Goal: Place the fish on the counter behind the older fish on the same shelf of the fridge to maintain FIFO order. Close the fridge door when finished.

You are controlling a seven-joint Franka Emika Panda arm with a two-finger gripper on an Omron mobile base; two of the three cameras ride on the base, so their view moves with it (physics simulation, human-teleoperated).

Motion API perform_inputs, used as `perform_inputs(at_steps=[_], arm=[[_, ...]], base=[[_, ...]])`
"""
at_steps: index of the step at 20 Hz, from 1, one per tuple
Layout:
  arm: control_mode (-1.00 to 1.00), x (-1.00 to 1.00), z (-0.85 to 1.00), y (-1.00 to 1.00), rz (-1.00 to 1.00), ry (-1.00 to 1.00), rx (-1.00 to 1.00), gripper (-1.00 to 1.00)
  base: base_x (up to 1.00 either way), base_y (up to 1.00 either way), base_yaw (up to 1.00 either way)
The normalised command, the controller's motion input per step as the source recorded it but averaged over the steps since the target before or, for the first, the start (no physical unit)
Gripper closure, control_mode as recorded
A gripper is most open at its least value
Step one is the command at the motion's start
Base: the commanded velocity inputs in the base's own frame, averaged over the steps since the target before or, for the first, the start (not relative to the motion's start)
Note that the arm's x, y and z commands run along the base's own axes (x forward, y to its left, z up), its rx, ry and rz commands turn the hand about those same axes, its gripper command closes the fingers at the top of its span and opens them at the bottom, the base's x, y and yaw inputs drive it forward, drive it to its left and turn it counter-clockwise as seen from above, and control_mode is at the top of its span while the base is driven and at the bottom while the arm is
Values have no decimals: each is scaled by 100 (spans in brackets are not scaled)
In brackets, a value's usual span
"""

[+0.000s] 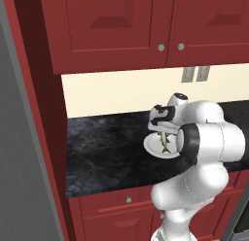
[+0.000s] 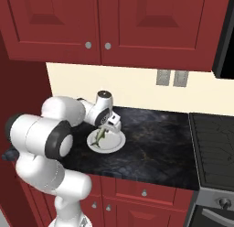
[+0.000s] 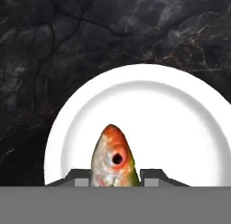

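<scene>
Our white arm rises from the base, bends at a dark-banded elbow and reaches forward and down, the wrist pitched downward. We see our gripper [image 3: 115, 178] pointing straight down, its two dark fingertips [image 3: 81, 177] drawn in on either side of the fish [image 3: 113, 157], clamped against its body just behind the head.

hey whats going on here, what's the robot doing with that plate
The arm is reaching over the counter with its gripper shut on the fish, which sits over a white plate. Whether the fish has left the plate is hard to tell. It's headed for the fridge, at the left edge.
</scene>
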Motion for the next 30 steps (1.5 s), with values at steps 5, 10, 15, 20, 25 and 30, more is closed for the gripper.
perform_inputs(at_steps=[5,10,15,20,25,30], arm=[[-100,-59,100,1,-2,-14,0,100],[-100,-76,95,0,-3,-7,0,100],[-100,-88,41,2,-6,-13,0,100],[-100,-16,-14,29,0,0,-11,100],[-100,-34,-3,0,0,-8,-3,100],[100,-20,0,2,-1,-3,0,100]], base=[[0,0,0],[0,0,0],[0,0,0],[0,0,0],[0,0,0],[-78,19,0]])
